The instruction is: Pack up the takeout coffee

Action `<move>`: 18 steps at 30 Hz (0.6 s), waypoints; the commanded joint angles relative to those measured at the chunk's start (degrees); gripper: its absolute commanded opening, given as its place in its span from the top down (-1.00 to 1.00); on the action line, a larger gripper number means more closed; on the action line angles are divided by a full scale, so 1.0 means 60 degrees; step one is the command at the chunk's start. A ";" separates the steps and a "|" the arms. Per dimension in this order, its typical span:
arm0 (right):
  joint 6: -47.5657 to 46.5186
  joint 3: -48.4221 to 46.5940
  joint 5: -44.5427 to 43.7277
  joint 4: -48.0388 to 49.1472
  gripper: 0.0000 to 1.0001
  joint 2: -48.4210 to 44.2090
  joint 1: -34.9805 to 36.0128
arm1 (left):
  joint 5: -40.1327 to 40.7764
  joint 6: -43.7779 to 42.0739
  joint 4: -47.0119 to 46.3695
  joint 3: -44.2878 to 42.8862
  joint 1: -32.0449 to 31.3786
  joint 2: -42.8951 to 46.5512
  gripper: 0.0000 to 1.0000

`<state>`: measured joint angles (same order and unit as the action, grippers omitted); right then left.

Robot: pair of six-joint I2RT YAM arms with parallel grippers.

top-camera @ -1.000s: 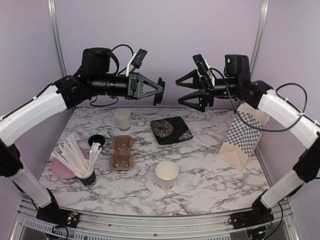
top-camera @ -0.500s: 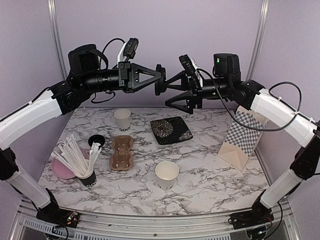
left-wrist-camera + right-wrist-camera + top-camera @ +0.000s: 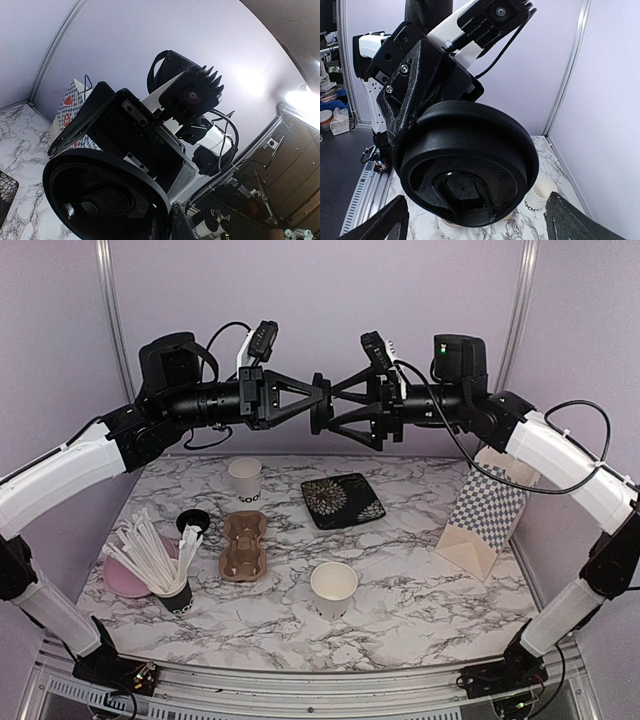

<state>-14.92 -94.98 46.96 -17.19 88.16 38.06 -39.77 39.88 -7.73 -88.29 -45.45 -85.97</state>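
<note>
Handover risk: left hand (image 3: 314, 403) clenched on black lid (image 3: 470, 150) in mid-air. Right hand (image 3: 345, 410) spread wide, fingers either side of the lid, not gripping. If left lets go before right closes, lid likely drops to worktop (image 3: 420, 580). Paper cup (image 3: 244, 480) and second paper cup (image 3: 333, 588) stand unlidded well below both hands.

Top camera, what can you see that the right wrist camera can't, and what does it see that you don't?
Only the top view shows the checkered bag, the patterned plate, the cup of white sticks and the nearer white cup. Only the right wrist view shows the face of the black lid close up. Both show the left gripper shut on that lid, the right gripper open facing it, and the lettered cup near the back wall.
</note>
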 commanded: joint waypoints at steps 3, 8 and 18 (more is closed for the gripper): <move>0.0006 -0.0396 -0.0345 -0.0157 -0.76 -0.0044 0.0196 | 0.0168 0.0013 -0.0250 -0.0036 0.0003 0.0139 0.90; 0.0119 -0.0498 -0.0098 -0.0079 -0.73 0.0122 0.0260 | 0.0190 0.0011 -0.0236 -0.0035 0.0003 0.0138 0.90; 0.0398 -0.0569 0.0156 0.0028 -0.69 0.0251 0.0406 | 0.0292 0.0043 -0.0226 -0.0021 0.0009 0.0056 0.90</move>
<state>-14.76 -96.09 46.92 -17.63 88.97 39.79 -38.50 39.90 -7.73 -88.29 -45.47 -85.97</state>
